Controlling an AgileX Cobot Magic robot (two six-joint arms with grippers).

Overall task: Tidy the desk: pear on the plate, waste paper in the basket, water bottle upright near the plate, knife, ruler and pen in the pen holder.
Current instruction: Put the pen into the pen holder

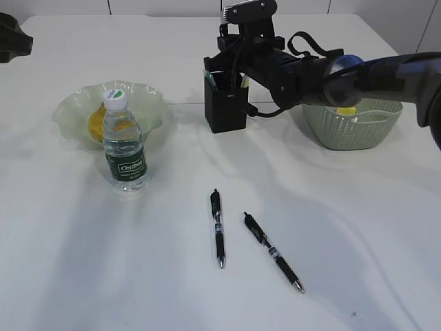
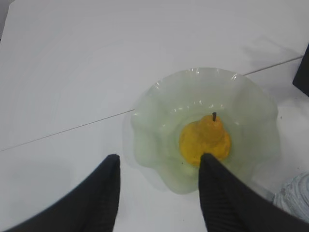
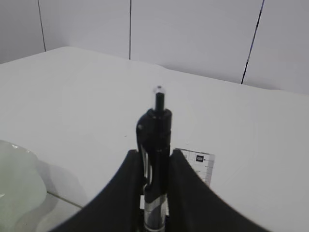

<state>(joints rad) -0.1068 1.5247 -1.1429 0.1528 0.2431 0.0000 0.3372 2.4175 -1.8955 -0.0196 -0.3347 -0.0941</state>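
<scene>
Left gripper [image 2: 157, 193]: I am hovering it at the far left, fingers spread, holding nothing.
Plate [image 1: 72, 110]: sitting centre-left, with the pear [image 1: 96, 123] lying in it.
Water bottle [image 1: 125, 148]: standing upright just in front of the plate.
Loose pens [image 1: 218, 227]: two lying on the desk at lower centre, still waiting.
Pen holder [image 1: 225, 110]: standing upper centre, ruler [image 3: 203, 164] sticking up inside.
Right gripper [image 3: 155, 169]: I am pinching a black pen [image 3: 155, 145] upright over the holder.
Basket [image 1: 351, 127]: sitting at right, a yellow scrap inside.
Risk: my pen may be catching the rim or ruler if I release off-centre, tipping the holder.
Surface: plain white desk [image 1: 358, 262], pale panelled wall behind.
</scene>
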